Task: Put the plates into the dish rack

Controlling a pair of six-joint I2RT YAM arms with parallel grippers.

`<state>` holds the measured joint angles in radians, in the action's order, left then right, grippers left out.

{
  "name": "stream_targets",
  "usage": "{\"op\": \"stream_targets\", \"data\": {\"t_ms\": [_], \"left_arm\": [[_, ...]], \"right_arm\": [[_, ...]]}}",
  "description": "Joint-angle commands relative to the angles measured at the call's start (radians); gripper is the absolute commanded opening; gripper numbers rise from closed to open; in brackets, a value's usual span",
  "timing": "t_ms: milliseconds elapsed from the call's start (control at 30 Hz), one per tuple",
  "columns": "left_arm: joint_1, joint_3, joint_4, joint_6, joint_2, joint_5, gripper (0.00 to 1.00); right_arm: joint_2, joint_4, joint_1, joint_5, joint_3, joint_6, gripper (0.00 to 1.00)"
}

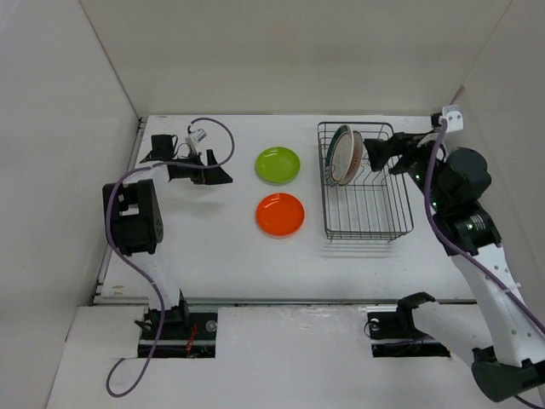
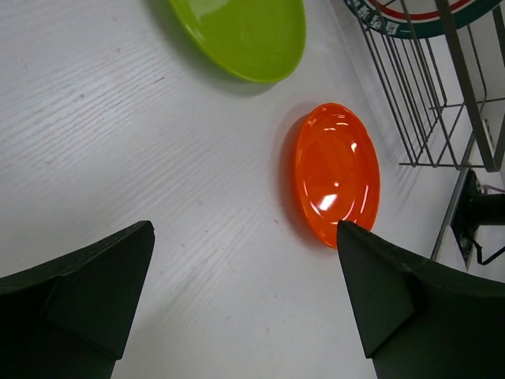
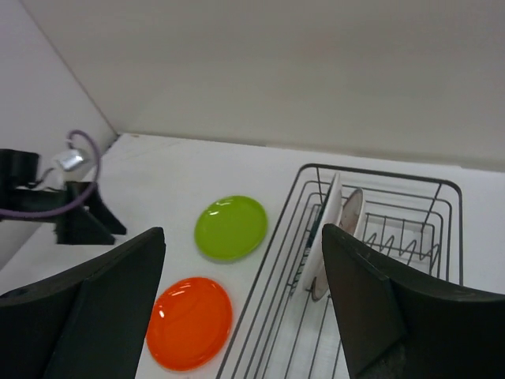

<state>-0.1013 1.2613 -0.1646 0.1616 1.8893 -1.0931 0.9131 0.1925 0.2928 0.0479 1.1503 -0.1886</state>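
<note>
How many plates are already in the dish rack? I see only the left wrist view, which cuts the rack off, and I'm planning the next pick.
Observer: Two: a teal-rimmed plate and a patterned plate stand on edge in the dish rack.
Operator: Where in it?
Observer: Both at its far end; the near rows hold no plate.
Operator: Is the right end effector holding one?
Observer: No, it is open, well above the rack.
</note>
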Motion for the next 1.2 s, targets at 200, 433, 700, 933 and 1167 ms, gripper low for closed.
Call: {"op": "stream_targets", "data": {"t_ms": [200,433,700,933,1167], "left_arm": [[0.023,0.151,0.114,-0.091,0.171,-0.065,0.99],[0.086,0.22,0.143,-0.138,0.257,-0.028,0.98],[0.106,0.318,0.284,-0.356,0.372,0.012,0.94],[0.14,0.417,0.301,-0.422,0.43,0.073,0.85],[0.184,0.477,0.228,-0.422,0.475,0.137,0.76]], "right_arm": [[-0.096,-0.006,0.003,0.092,-0.004,-0.002,0.86],[-0.062,-0.033,0.003,0.078,-0.024,-0.037,0.86],[-0.033,-0.033,0.003,0.09,-0.024,-0.055,0.86],[-0.011,-0.022,0.012,0.072,-0.004,-0.055,0.86],[0.023,-0.033,0.012,0.072,0.005,-0.064,0.86]]}}
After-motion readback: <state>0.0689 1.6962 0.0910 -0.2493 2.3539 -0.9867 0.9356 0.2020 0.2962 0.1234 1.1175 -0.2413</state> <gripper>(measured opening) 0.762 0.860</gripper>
